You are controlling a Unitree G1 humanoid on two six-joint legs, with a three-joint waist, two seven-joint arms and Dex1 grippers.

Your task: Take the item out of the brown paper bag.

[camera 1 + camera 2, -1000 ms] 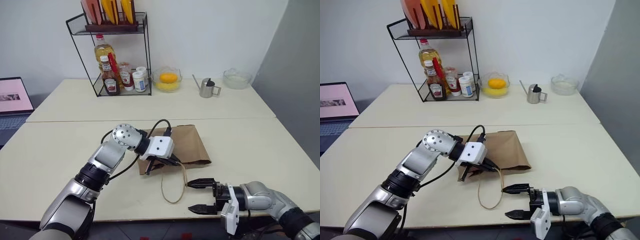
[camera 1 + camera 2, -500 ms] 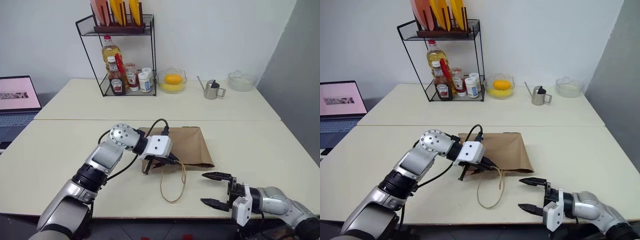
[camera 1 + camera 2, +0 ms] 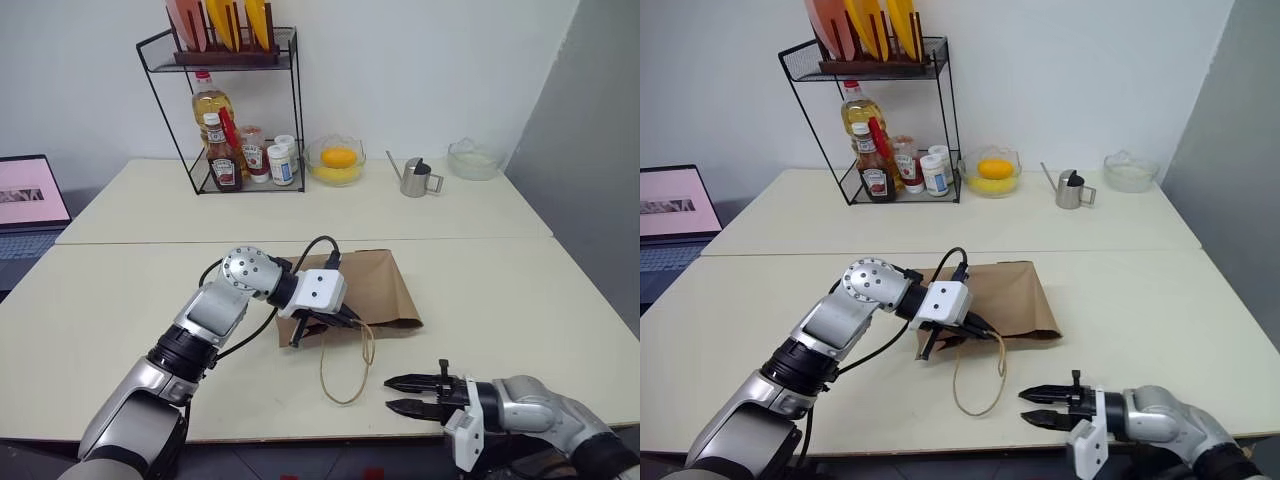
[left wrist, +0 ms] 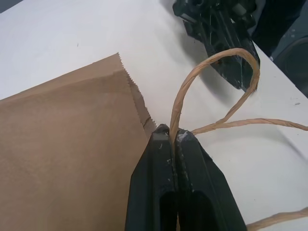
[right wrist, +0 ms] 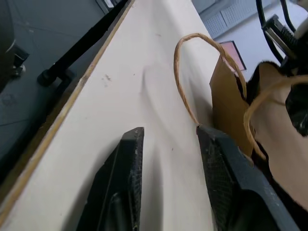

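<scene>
Nearest the table's front edge, the right gripper [image 3: 392,394] lies low over the table [image 3: 500,300], pointing left, its two black fingers [image 5: 126,178] parted by a narrow gap with nothing between them. Just ahead of its tips hangs a loop of twine handle [image 3: 346,372] over the tabletop, trailing from the mouth of the bag [image 3: 385,290]. The bag rests flat on its side, jagged mouth toward the front edge. At that mouth the left gripper [image 3: 325,322] is clenched on the twine of that same loop: in the left wrist view the fingers [image 4: 163,168] are pressed together with the twine rising from between their tips, just beside the bag's torn top edge. The item cannot be seen; whether it lies inside the flat bag cannot be told. Farther back, on the second table, stand a wire rack [image 3: 235,110] holding bottles and jars, a glass bowl with a yellow fruit [image 3: 337,160], a small metal pitcher [image 3: 412,176] and another glass bowl [image 3: 473,158]. A laptop [image 3: 25,200] sits at far left.
</scene>
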